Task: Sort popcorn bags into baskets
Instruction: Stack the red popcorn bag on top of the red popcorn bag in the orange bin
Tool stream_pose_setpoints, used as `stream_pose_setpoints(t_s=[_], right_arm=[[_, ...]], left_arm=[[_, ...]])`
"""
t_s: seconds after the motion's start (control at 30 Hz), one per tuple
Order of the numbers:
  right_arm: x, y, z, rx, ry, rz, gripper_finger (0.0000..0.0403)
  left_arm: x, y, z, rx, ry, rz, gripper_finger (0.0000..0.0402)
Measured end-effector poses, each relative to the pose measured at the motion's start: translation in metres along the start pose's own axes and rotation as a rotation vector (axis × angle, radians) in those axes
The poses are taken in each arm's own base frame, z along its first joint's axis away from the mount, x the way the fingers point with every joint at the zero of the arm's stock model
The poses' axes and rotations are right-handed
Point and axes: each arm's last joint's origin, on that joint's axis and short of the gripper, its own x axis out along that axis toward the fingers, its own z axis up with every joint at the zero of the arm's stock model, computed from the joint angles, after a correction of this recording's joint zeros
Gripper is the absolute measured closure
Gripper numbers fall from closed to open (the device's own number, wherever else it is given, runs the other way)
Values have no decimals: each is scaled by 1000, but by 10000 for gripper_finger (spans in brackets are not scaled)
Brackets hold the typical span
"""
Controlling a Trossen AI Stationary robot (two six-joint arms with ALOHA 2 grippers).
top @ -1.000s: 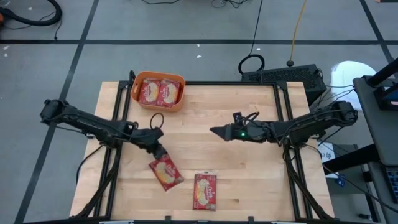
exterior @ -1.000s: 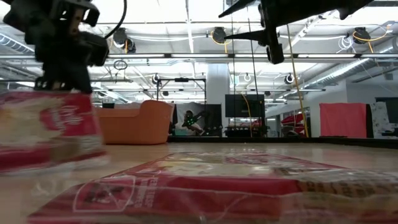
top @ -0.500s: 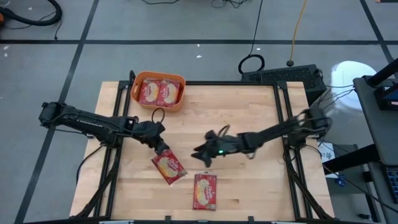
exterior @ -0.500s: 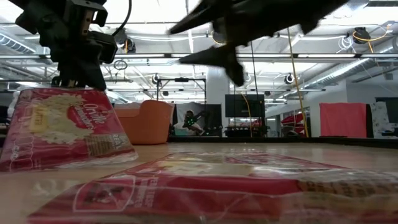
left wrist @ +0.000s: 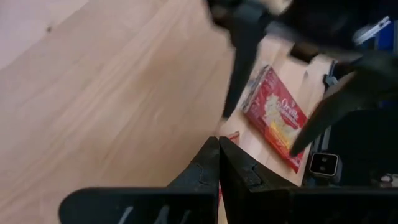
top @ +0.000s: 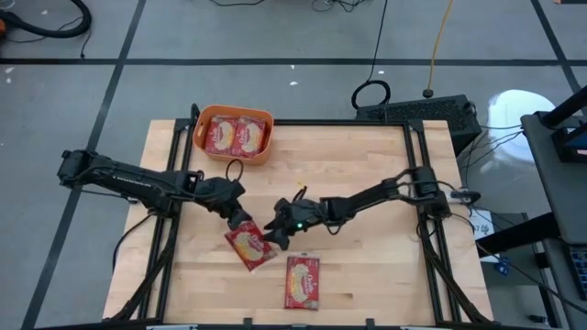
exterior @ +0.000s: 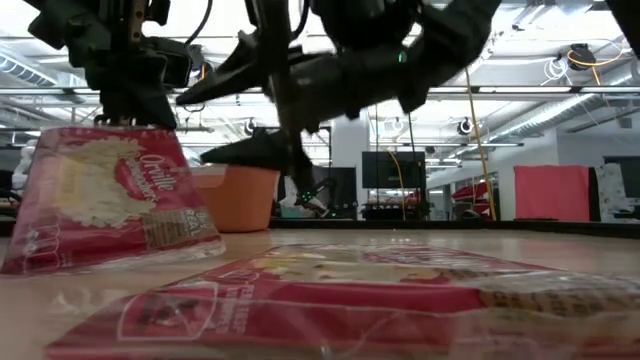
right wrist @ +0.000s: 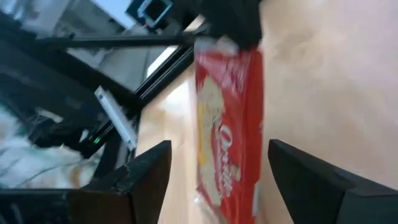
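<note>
A red popcorn bag [top: 249, 247] stands tilted left of the table's middle, with my left gripper [top: 237, 220] shut on its upper end. My right gripper [top: 272, 231] is open just to the right of this bag. In the right wrist view the bag [right wrist: 227, 137] lies ahead between the spread fingers, apart from both. A second popcorn bag [top: 304, 280] lies flat near the front edge. The orange basket [top: 265, 151] at the far left holds two more bags [top: 233, 136]. My left gripper pinches the bag's upper short edge [exterior: 120, 132] between its two shut fingers. It comes from above, slanting from the table's left. The bag leans below the fingers, picture side toward the near edge, with its lower end [exterior: 100, 262] on the table.
Bare wood lies open across the right half of the table. The right arm [top: 367, 195] reaches across the middle from the right edge. Black frame rails [top: 417, 174] run along both sides of the table.
My right gripper has swept from the table's right middle toward the left and down, up to the held bag, and its fingers have spread wider. My left gripper has raised the bag's upper end, so the bag stands steeper while its lower end stays on the table.
</note>
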Motion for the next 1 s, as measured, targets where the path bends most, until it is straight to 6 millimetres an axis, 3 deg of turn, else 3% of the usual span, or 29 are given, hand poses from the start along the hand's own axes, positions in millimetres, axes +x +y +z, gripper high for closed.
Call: stream_pose_setpoints(t_s=[0.23,0.4,0.63,1.0], right_arm=[[16,-23,-16,85,35,41,161],[18,-26,-17,38,24,59,189],[20,-22,-27,-95,25,24,272],[20,-18,-24,-111,2,82,385]], left_arm=[[-1,-1,2,3,-11,-1,401],[-1,-2,2,19,-17,-8,401],[-1,-2,3,36,-23,-12,401],[-1,-8,7,95,-61,-76,401]])
